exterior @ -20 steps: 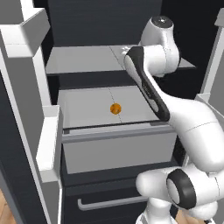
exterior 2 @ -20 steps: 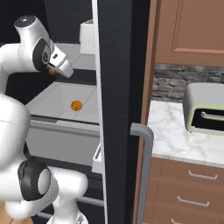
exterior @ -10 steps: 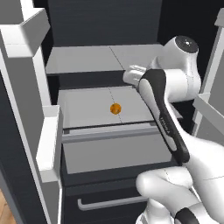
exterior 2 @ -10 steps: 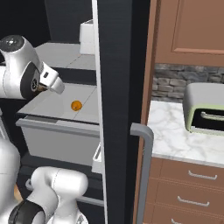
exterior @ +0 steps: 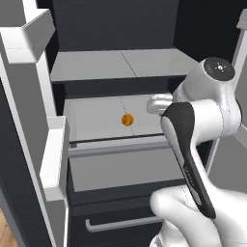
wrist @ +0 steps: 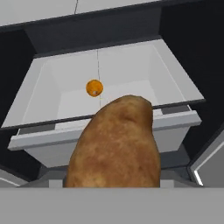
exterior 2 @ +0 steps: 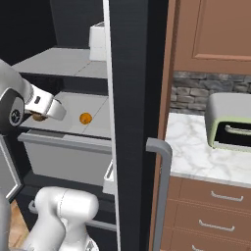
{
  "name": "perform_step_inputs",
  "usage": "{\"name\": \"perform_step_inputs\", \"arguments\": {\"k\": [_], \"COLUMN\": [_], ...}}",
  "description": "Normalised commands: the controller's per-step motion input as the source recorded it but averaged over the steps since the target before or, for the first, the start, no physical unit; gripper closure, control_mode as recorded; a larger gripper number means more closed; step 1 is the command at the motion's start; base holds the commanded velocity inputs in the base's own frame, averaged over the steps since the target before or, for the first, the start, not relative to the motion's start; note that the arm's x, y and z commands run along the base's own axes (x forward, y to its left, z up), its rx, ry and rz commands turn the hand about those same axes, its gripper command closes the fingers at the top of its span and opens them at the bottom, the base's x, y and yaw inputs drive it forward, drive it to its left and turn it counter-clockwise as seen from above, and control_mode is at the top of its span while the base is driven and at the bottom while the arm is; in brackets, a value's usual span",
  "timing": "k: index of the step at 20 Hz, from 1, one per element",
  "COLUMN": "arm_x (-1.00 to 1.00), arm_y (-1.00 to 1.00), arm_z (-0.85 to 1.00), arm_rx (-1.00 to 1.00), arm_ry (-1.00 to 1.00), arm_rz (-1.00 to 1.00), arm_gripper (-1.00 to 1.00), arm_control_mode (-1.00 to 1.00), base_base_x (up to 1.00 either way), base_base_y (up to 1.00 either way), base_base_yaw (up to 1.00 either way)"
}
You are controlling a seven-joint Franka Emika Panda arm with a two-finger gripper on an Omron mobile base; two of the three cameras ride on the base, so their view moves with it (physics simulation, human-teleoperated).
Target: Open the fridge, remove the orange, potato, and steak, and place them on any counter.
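Note:
The fridge point(exterior: 120, 67) stands open, its light grey shelves and pulled-out drawer point(wrist: 109, 127) in sight. The orange point(exterior: 127, 120) lies alone on the lower shelf, also seen as a bright ball point(wrist: 94, 88) in the hand view. My gripper point(exterior 2: 40, 113) is shut on the potato point(wrist: 114, 148), a brown oval that hides the fingertips and hangs in front of the drawer, outside the fridge. The potato point(exterior 2: 37, 117) peeks out under the white hand. The steak is out of view. The marble counter point(exterior 2: 196, 152) lies right of the fridge.
The black fridge door point(exterior 2: 132, 122) with its grey handle point(exterior 2: 162, 196) stands between my arm and the counter. A green-grey toaster oven point(exterior 2: 230, 128) sits on the counter. The left door's white shelves point(exterior: 50, 154) jut out beside the drawer. Wooden drawers point(exterior 2: 211, 215) sit below the counter.
My arm has drawn back out of the fridge and lowered, carrying the potato with it. The orange has not moved.

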Motion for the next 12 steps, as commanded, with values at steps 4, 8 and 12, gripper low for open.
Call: {"name": "perform_step_inputs", "arguments": {"k": [4,8,12], "arm_x": [-0.16,-0.05,-0.04], "arm_y": [-0.41,-0.36,-0.13], "arm_z": [-0.04,0.00,-0.01], "arm_rx": [-0.04,0.01,0.00], "arm_ry": [0.00,0.00,0.01], "arm_rz": [0.08,0.09,0.12], "arm_gripper": [1.00,1.00,1.00], "arm_control_mode": [-1.00,-1.00,-1.00], "base_base_x": [0.00,0.00,0.00], "base_base_y": [0.00,0.00,0.00], "base_base_yaw": [0.00,0.00,0.00]}}
